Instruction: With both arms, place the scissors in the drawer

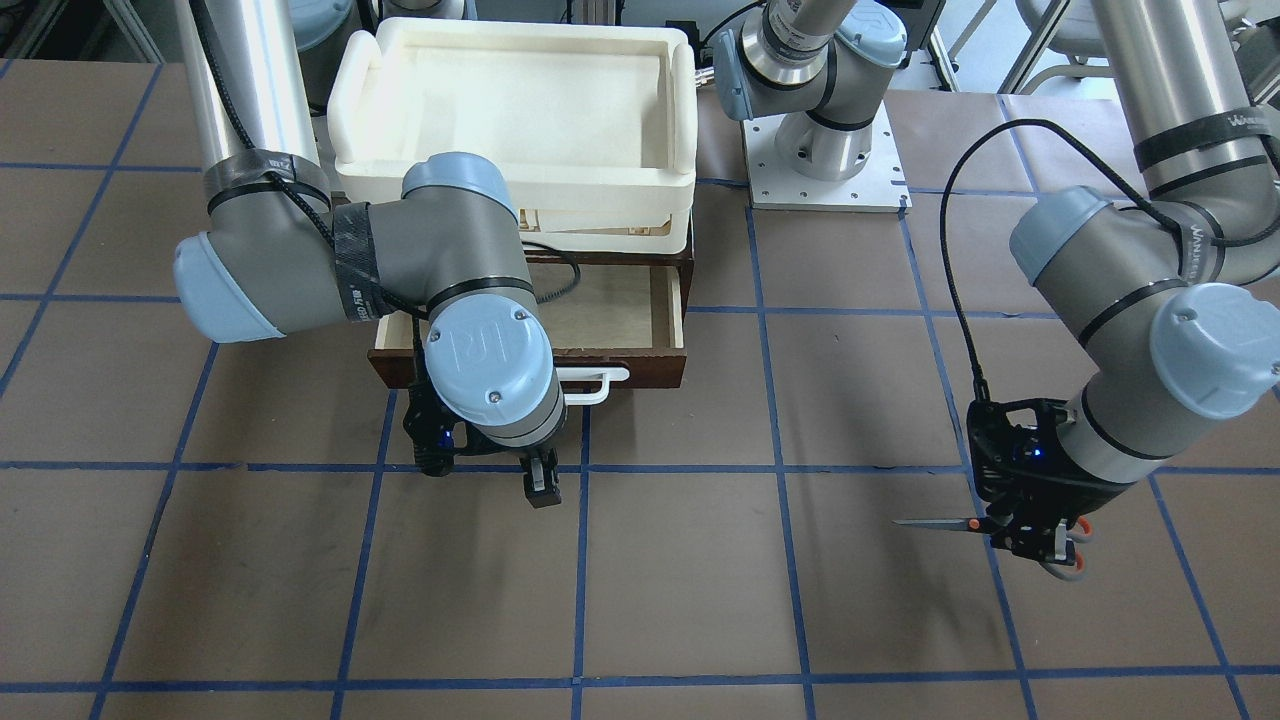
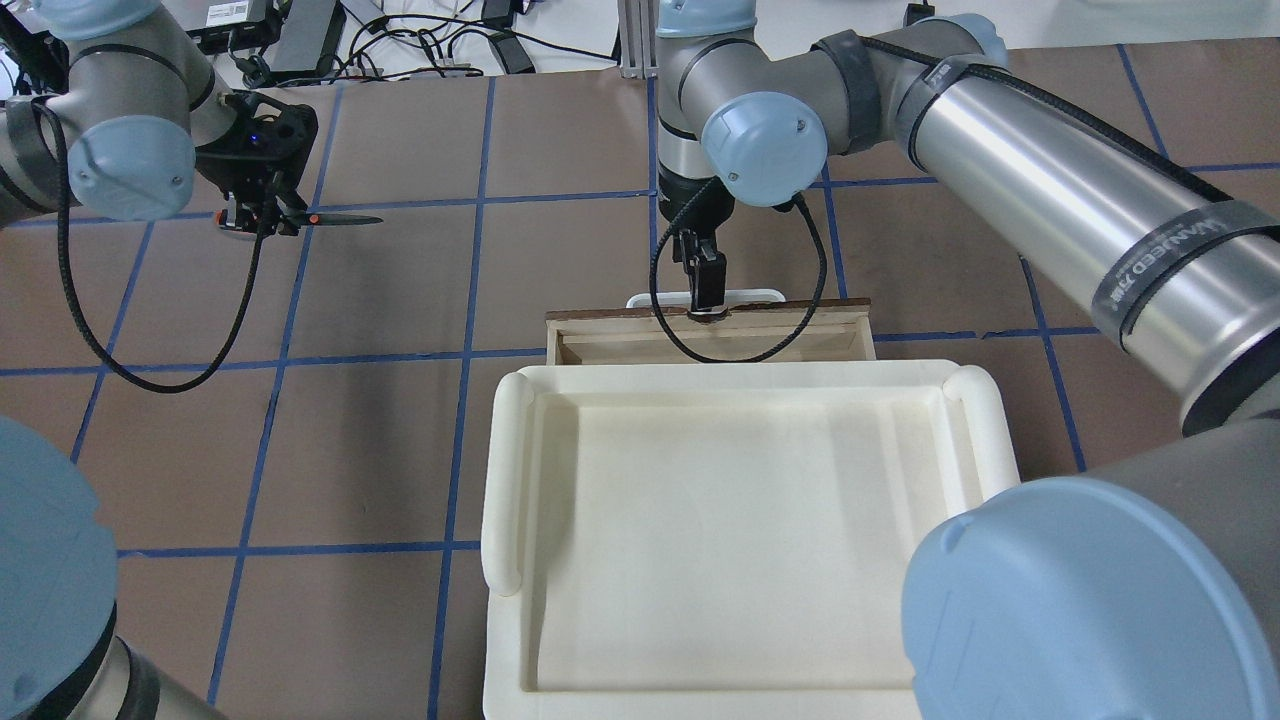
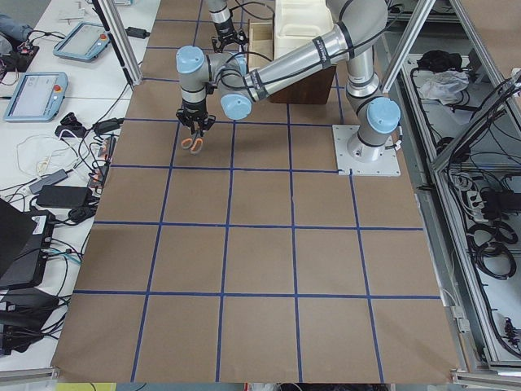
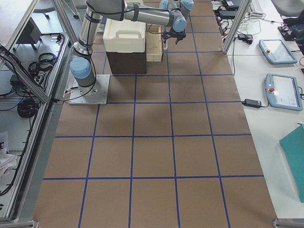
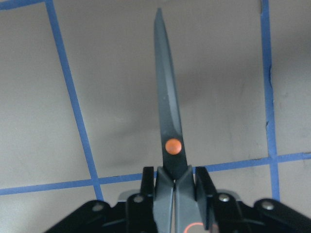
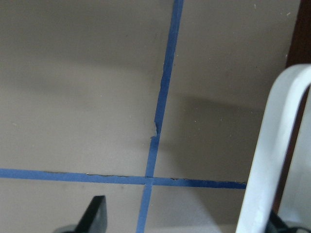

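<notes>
The scissors (image 1: 935, 522) are held off the table by their grey and orange handles in my left gripper (image 1: 1040, 540), blades closed and level. In the left wrist view the fingers (image 5: 146, 187) clamp the scissors (image 5: 167, 121) just behind the orange pivot. They also show in the overhead view (image 2: 335, 218), well to the left of the drawer. The dark brown drawer (image 1: 650, 365) is pulled open and its plywood inside is bare. My right gripper (image 2: 705, 280) hangs at the white bar handle (image 1: 597, 385), open; the handle (image 6: 277, 145) stands beside its right finger.
A white foam tray (image 2: 505, 470) sits on top of the cabinet above the drawer. The table is brown with blue tape lines. My right arm's elbow (image 1: 300, 270) hangs over the drawer's front corner. The left arm's base plate (image 1: 825, 170) stands beside the cabinet.
</notes>
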